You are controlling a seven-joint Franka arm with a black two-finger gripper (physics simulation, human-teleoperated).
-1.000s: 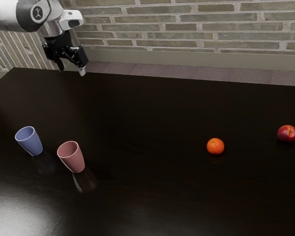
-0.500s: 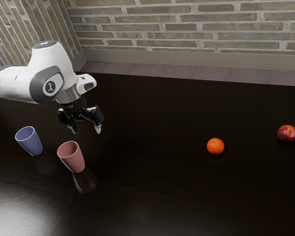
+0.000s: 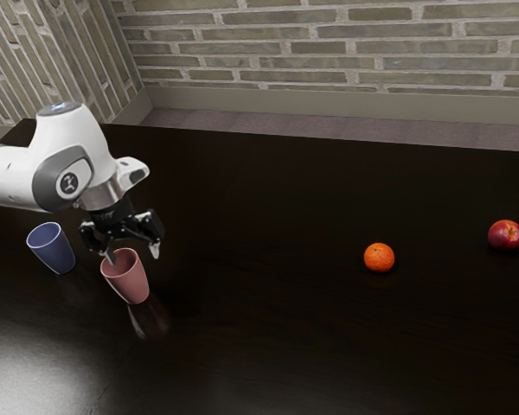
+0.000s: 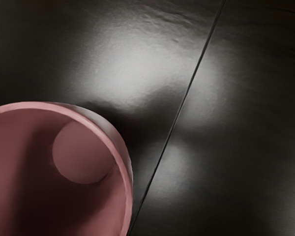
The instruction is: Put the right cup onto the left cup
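1. Brick wall (image 3: 346,52) stands behind a dark, glossy desk (image 3: 285,346).
2. Pink cup (image 3: 127,281) stands upright on it, mouth up, near the blue cup (image 3: 54,251) and apart from it.
3. The hand (image 3: 132,253) hangs at the pink cup's rim, its fingers spread.
4. Toward the exterior view's right, an orange (image 3: 379,258) and a red apple (image 3: 505,234) sit well apart.

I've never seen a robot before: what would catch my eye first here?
Probably the big white arm coming from the exterior view's left, its black gripper open by the rim of the pink cup. Next, the vivid orange and red apple on the dark table toward the exterior view's right. The blue cup, beside the pink one, is quieter.
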